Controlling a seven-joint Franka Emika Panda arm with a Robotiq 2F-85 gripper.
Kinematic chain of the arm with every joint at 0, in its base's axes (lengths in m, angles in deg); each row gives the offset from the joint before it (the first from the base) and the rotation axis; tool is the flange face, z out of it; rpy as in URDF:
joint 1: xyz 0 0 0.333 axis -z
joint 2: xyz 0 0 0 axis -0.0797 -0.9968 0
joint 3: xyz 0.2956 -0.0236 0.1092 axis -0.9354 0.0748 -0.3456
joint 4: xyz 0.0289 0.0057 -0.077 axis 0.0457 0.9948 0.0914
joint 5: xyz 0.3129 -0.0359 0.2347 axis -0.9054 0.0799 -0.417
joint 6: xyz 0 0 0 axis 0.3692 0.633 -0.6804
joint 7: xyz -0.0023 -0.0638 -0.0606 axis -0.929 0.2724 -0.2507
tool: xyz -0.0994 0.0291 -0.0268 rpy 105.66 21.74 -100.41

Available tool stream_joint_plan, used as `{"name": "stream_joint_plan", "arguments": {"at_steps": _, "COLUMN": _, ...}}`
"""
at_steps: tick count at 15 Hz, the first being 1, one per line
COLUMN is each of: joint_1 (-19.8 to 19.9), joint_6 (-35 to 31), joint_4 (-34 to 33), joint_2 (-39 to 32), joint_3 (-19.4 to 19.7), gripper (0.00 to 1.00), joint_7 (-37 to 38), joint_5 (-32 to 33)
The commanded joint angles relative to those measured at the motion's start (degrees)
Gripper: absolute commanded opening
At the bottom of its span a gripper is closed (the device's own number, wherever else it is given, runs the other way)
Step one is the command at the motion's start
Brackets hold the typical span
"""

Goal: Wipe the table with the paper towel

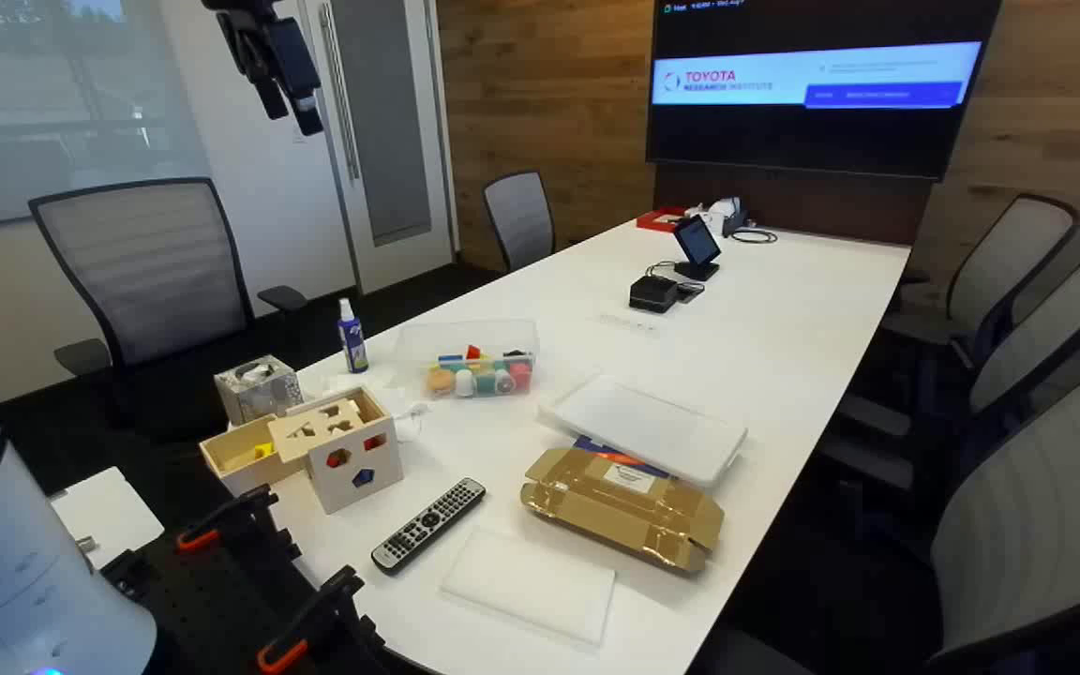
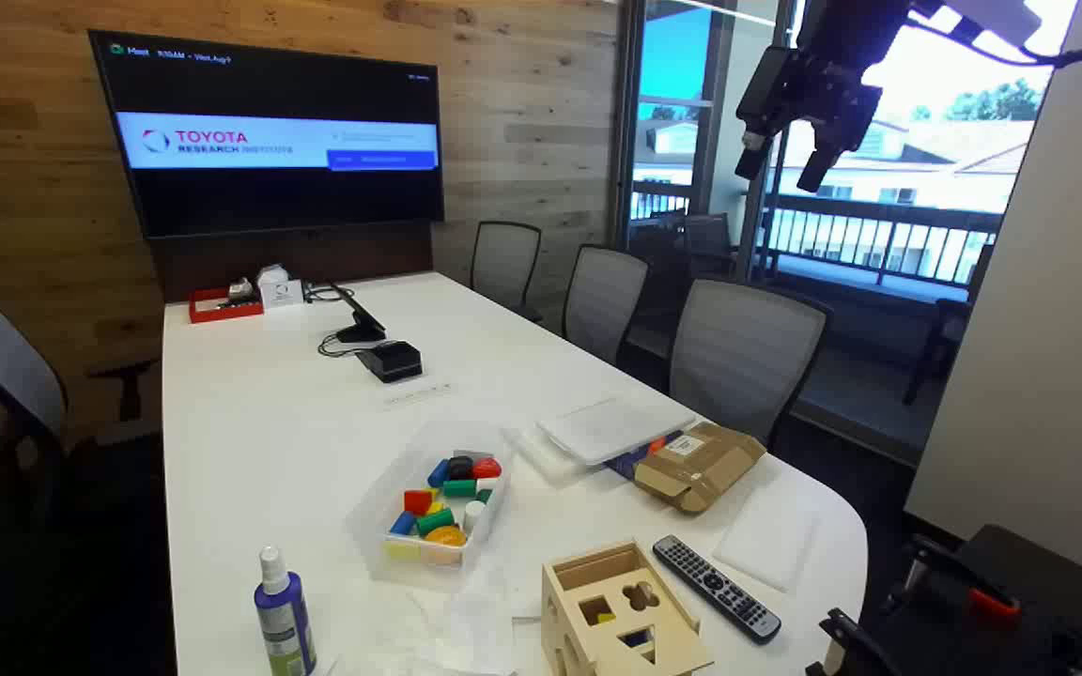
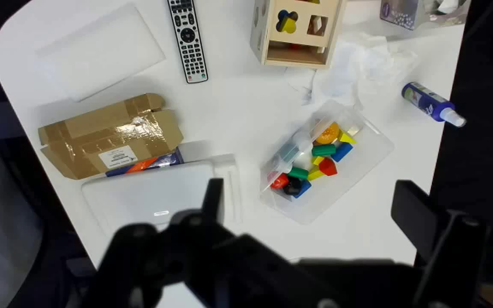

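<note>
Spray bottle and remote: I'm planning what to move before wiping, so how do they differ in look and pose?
The spray bottle stands upright, while the remote lies flat. The spray bottle is purple-blue with a white top; the remote is mostly black and covered in buttons. The spray bottle is rounded, whereas the remote is a long, slim bar. Both rest on the white table.
</note>
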Motion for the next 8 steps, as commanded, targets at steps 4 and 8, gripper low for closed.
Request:
{"name": "stream_joint_plan", "arguments": {"at_steps": 4, "joint_1": 0.3, "joint_6": 0.1, "joint_4": -0.1, "joint_2": 0.0, "joint_3": -0.2, "gripper": 1.00, "joint_7": -0.2, "joint_5": -0.2}}
{"name": "stream_joint_plan", "arguments": {"at_steps": 8, "joint_1": 0.6, "joint_6": -2.0, "joint_4": -3.0, "joint_2": -9.0, "joint_3": -1.1, "gripper": 1.00, "joint_7": 1.0, "joint_5": -0.7}}
